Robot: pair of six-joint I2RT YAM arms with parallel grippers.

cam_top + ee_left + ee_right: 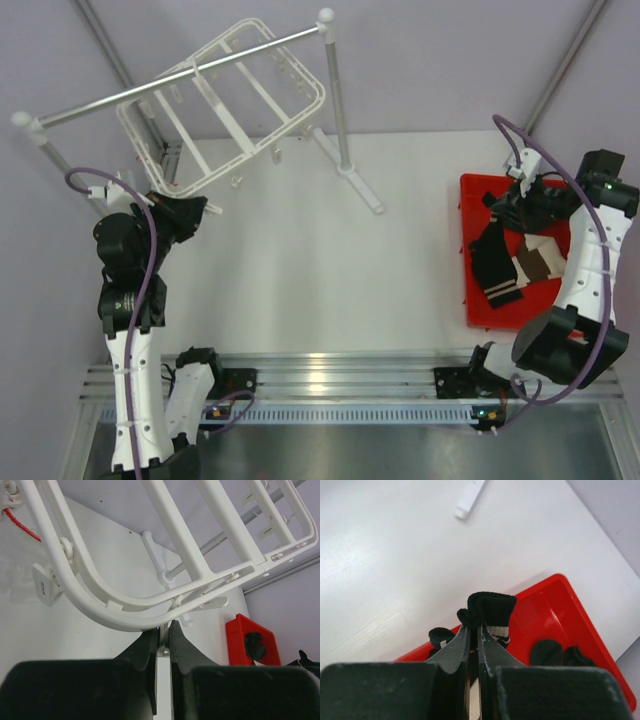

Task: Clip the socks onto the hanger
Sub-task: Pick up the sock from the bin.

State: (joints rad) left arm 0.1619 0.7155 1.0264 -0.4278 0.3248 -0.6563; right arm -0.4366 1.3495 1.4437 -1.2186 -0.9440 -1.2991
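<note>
The white hanger (230, 110) hangs tilted from the rail at the back left. In the left wrist view its curved corner (100, 605) lies just above my jaws. My left gripper (197, 212) (164, 630) is shut on a small white clip (163, 652) under that corner. Several black socks (495, 262) lie in the red tray (480, 190) on the right. My right gripper (505, 212) (474, 626) is shut on the bunched cuff of one black sock (492, 607) with a white stripe, over the tray (545, 610). Other socks (547, 652) lie below.
A grey metal rail (180, 78) on upright poles (335, 90) carries the hanger; its white foot (355, 180) reaches onto the table. An aluminium mounting rail (330, 372) runs along the near edge between the arm bases.
</note>
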